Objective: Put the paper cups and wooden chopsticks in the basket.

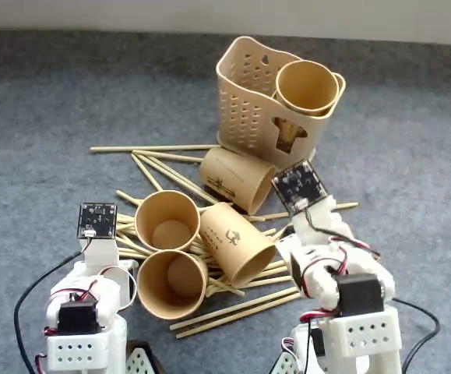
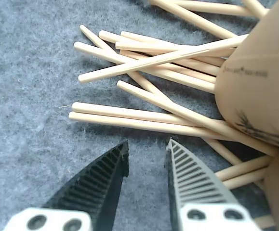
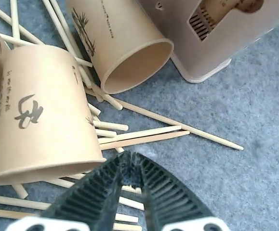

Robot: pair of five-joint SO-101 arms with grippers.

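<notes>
Left wrist view shows my left fingers point(image 2: 100, 185) parted and holding nothing, over bare grey tabletop point(image 2: 28, 96) just short of the wooden chopsticks point(image 2: 144, 118). My right fingers point(image 3: 163, 192) are pressed together beside a tipped paper cup point(image 3: 43, 110). The basket point(image 1: 244, 101) holds at least two cups. Four other cups point(image 1: 167, 222) lie outside, hiding part of the chopsticks.

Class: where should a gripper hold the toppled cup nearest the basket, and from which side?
Likely best: pinch the cup by its rim, one finger inside, one outside, coming from the right gripper's side: its open mouth faces that way.
</notes>
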